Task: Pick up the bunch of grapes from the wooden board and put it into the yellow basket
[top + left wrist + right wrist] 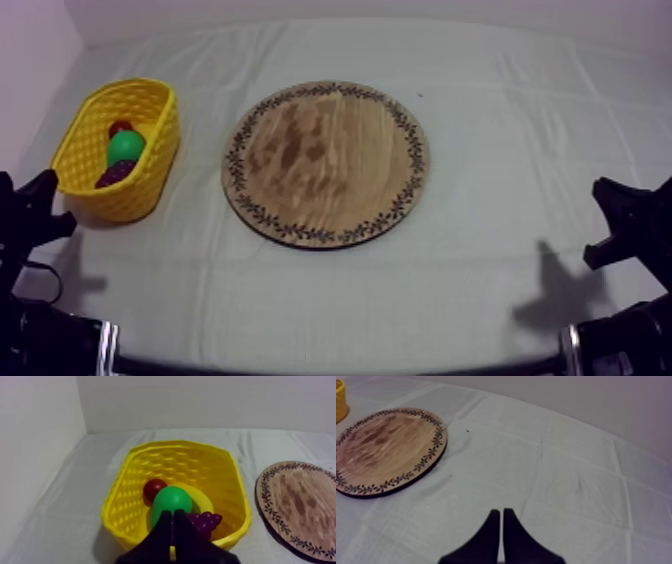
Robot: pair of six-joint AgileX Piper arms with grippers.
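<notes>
**Grapes already basketed**

The dark purple toy bunch of grapes (pixel 204 521) lies in the yellow woven basket (pixel 150 185), nine o'clock of the round wooden board (pixel 325 165). Likely light, stiff, knobbly: pinch its middle. Clenched empty: left gripper (pixel 173 513) and right gripper (pixel 499 511).

Left arm (pixel 40 340): parked low at the left edge of the top view, with the left gripper (pixel 55 203) pointing inward. Its fingers (pixel 164 533) lie pressed together as a narrow wedge with nothing between them (clearest from the wrist camera). Right arm (pixel 632 340): parked low at the right edge in a mirrored pose. The right gripper (pixel 501 511) is likewise closed, fingers together and holding nothing.
</notes>
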